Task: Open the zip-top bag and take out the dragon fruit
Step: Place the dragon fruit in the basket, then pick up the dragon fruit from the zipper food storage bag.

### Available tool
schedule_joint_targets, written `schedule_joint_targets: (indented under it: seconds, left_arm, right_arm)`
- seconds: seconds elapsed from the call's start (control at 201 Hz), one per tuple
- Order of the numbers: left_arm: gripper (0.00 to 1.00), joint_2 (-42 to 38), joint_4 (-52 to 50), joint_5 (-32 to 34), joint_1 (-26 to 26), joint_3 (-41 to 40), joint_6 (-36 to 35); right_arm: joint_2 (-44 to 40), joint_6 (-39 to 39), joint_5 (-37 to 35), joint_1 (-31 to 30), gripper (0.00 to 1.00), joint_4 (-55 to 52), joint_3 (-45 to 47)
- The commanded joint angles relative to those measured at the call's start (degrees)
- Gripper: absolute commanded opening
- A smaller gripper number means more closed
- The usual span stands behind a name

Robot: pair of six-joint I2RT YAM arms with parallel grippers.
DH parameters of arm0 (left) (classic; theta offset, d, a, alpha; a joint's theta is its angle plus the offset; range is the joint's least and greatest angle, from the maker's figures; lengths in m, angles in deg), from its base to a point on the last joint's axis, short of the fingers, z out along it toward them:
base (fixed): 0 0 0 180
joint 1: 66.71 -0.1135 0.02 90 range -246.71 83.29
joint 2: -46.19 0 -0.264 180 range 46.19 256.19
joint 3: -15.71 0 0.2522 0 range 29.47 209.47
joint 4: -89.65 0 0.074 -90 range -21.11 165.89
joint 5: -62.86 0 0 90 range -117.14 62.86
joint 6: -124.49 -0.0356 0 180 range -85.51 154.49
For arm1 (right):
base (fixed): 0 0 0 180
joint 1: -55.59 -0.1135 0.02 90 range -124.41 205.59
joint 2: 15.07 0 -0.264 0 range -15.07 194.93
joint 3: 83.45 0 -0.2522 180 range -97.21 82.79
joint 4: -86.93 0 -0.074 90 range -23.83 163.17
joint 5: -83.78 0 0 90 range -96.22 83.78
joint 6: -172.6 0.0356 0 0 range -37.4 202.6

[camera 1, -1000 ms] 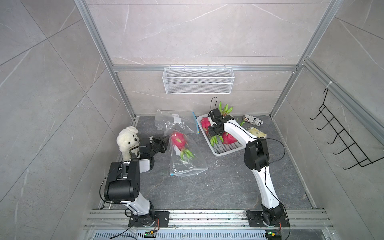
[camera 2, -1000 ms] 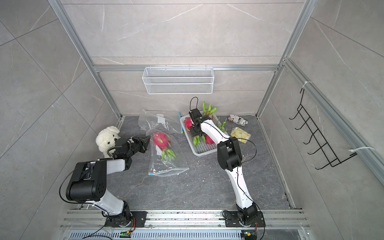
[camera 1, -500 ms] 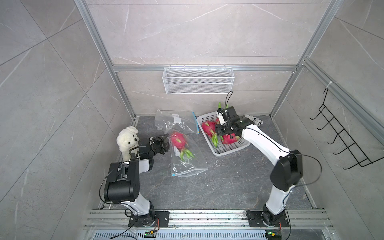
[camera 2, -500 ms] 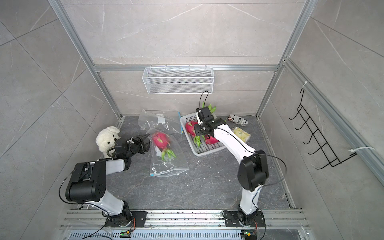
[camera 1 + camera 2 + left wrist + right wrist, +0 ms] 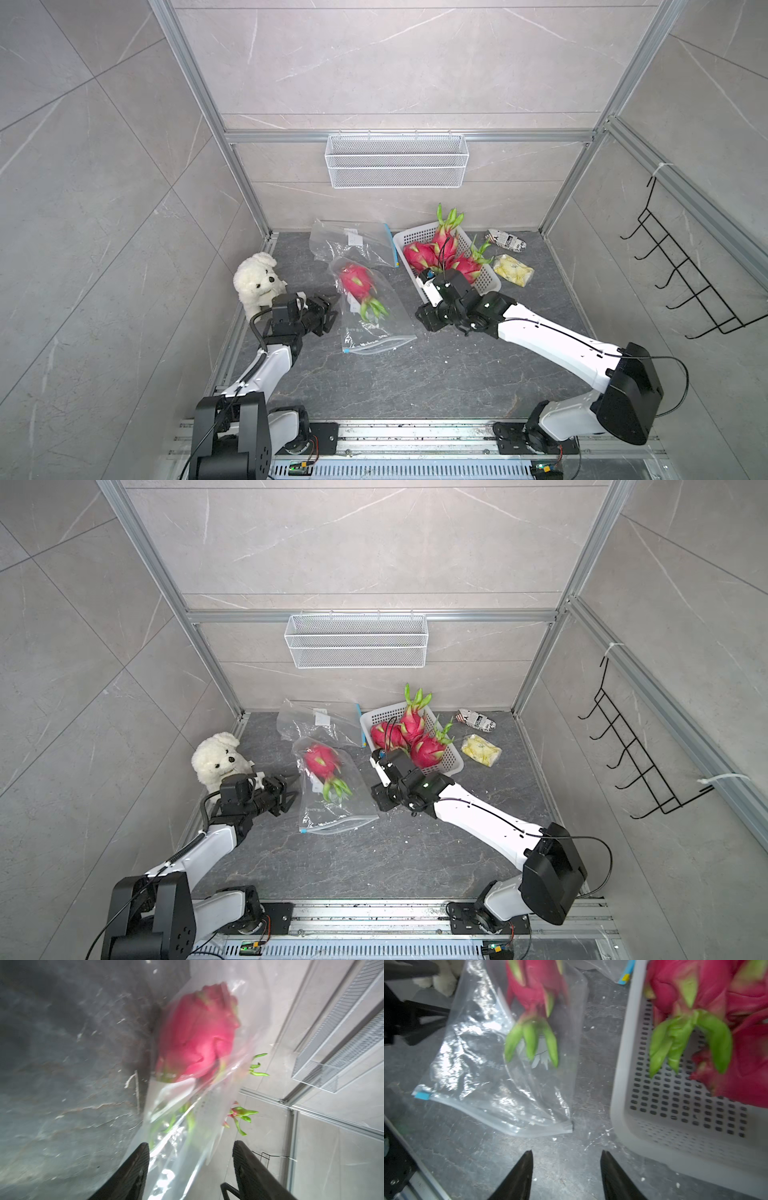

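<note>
Working the last bagged dragon fruit [image 5: 356, 280] from my remote desk: it lies inside the clear zip-top bag [image 5: 376, 332] on the worktop [image 5: 415, 382], green tuft toward the bag's near zip edge, w/ three more dragon fruits [image 5: 420, 255] sitting in the white perforated basket [image 5: 488, 284] just beside it.

The left end effector [image 5: 332, 311] sits at the bag's side edge, jaws apart, clamped on nothing. The right end effector [image 5: 566, 1152] hangs over bare worktop btwn the bag's near corner and the basket, jaws likewise apart and empty.

My read: three of four are out, and I'm in the opening step on this bag. Next calls for the left to pinch the film and anchor it while the right goes to the zip edge [image 5: 488, 1118], parts it, then reaches for the tuft. The film looks slippery, so a firm pinch comes first.

Left wrist cam shows film running into the gap btwn the left fingers [image 5: 135, 1167], which the top views don't resolve. Right wrist cam shows the blue tab [image 5: 422, 1096] and zip track up close, tho I can't tell if it's parted. It also shows the right jaws, partly hidden under the wrist in both top views. Only the top views take in the layout: a second, empty bag [image 5: 353, 241] at the back and a white plush dog [image 5: 257, 278] beside the left arm.
</note>
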Motion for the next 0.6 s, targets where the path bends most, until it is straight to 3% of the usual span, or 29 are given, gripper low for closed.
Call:
schedule_joint_targets:
  seconds: [0.0, 0.104, 0.174, 0.299, 0.358, 0.478, 0.597]
  left_arm:
    - [0.67, -1.9, -3.8, 0.8, 1.7, -1.2, -2.3]
    - [0.66, -2.3, -2.7, 1.9, 4.1, -1.5, -0.9]
    - [0.60, -2.3, -1.8, 3.1, 6.4, -1.2, 0.1]
    - [0.23, -2.1, -0.3, 4.2, 9.1, -0.1, 2.6]
    - [0.13, -2.2, 0.1, 4.2, 9.9, 0.8, 3.3]
    - [0.04, -2.5, 0.1, 4.4, 10.6, 2.6, 4.0]
    - [0.03, -2.9, 0.1, 4.7, 10.9, 4.2, 4.3]
  right_arm:
    - [-2.6, 3.2, 0.0, -3.6, 0.54, 4.6, 2.9]
    - [-2.8, 3.9, 0.3, -7.2, 0.53, 7.0, 5.6]
    - [-2.4, 4.4, 0.3, -9.1, 0.53, 8.1, 6.7]
    - [-2.0, 5.4, 0.5, -11.8, 0.52, 12.4, 9.1]
    - [-1.6, 5.4, 0.5, -13.0, 0.52, 14.1, 9.7]
    - [0.3, 4.7, 1.3, -14.1, 0.50, 16.5, 10.0]
    - [2.9, 4.2, 1.6, -14.8, 0.48, 19.5, 10.4]
